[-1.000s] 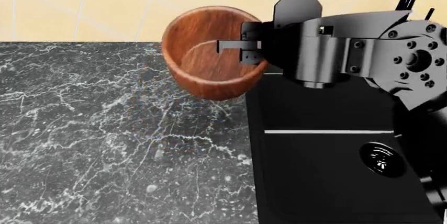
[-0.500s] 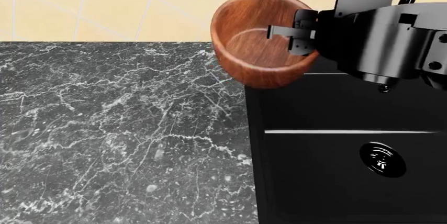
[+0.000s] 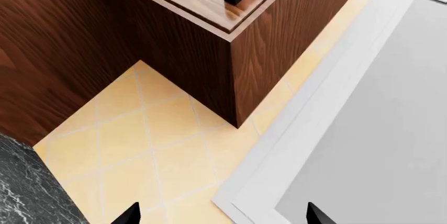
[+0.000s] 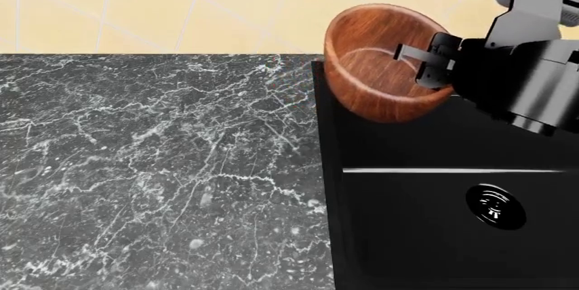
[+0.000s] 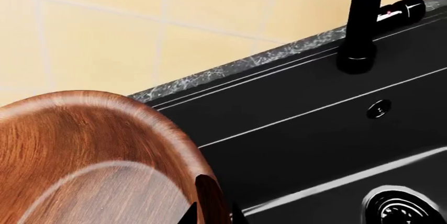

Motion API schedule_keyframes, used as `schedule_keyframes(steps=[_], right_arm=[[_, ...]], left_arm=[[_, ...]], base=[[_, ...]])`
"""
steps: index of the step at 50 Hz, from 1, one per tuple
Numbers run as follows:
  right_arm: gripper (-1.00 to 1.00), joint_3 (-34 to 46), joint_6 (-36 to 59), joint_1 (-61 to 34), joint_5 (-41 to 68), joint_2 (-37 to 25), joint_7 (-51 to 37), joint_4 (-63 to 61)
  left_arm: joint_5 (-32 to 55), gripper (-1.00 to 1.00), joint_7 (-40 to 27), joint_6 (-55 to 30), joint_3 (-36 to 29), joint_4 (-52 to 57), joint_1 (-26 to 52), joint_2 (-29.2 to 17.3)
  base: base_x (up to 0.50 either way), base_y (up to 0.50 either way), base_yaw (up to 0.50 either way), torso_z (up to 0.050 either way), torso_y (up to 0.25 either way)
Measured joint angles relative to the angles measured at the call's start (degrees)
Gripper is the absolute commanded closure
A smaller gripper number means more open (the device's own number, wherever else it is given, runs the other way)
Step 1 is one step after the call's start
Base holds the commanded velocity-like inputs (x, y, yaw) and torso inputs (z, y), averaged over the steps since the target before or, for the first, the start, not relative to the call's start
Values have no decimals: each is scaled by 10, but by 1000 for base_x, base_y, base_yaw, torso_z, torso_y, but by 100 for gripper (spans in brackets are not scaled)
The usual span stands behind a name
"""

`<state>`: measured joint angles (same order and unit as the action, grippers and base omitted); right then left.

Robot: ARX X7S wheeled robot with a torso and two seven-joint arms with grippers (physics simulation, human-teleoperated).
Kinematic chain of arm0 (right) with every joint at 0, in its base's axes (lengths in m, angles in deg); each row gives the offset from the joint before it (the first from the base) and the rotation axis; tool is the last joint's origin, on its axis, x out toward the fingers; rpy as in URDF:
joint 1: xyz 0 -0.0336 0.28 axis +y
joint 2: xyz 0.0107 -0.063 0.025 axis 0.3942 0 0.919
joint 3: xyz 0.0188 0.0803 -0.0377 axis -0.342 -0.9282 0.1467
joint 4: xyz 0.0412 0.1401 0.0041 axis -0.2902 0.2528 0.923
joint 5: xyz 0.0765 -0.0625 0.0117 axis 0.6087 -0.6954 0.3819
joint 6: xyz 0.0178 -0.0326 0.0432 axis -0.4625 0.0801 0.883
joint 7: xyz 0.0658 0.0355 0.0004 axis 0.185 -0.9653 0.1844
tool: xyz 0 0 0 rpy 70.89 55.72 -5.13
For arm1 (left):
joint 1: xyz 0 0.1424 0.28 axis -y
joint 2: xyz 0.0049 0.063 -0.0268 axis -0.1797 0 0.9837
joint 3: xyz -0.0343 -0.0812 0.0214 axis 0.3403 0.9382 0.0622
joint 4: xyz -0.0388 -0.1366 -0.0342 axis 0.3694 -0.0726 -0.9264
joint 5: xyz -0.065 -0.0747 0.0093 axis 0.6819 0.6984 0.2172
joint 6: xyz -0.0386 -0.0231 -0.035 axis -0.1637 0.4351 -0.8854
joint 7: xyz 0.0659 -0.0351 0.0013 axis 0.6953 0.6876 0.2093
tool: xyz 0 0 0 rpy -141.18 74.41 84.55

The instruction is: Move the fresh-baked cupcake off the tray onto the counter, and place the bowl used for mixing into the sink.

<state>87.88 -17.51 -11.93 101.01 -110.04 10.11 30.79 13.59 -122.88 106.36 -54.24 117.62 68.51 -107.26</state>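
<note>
My right gripper is shut on the right-hand rim of the reddish-brown wooden bowl and holds it tilted in the air over the back left part of the black sink. In the right wrist view the bowl fills the lower part, with one finger inside and one outside its wall; the gripper pinches the rim. The counter of dark marble lies left of the sink. The cupcake and the tray are out of view. My left gripper is open and faces the tiled wall.
The sink's round metal drain sits at the right; it also shows in the right wrist view. A black faucet stands at the sink's back edge. A wooden cabinet and a pale grey upright panel show in the left wrist view.
My right gripper has carried the bowl to the right, from over the counter's edge to over the sink, and the arm has drawn back toward the right.
</note>
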Motion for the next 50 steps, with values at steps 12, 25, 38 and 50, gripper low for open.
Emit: schedule_keyframes(steps=[12, 25, 38, 50], right_arm=[[100, -3, -11, 22, -5, -15, 6, -5], [100, -4, -19, 38, -8, -26, 9, -9], [100, -11, -35, 59, -7, -47, 4, -19], [100, -22, -50, 78, -1, -71, -4, -34]], left_arm=[[6, -100, -5, 7, 17, 11, -11, -2], [15, -100, -7, 20, 40, 22, -28, -3], [23, -100, -8, 32, 61, 30, -45, -3], [25, -100, -10, 36, 65, 31, -49, -5]], base=[[0, 0, 0, 0, 0], [0, 0, 0, 0, 0], [0, 0, 0, 0, 1], [0, 0, 0, 0, 0]])
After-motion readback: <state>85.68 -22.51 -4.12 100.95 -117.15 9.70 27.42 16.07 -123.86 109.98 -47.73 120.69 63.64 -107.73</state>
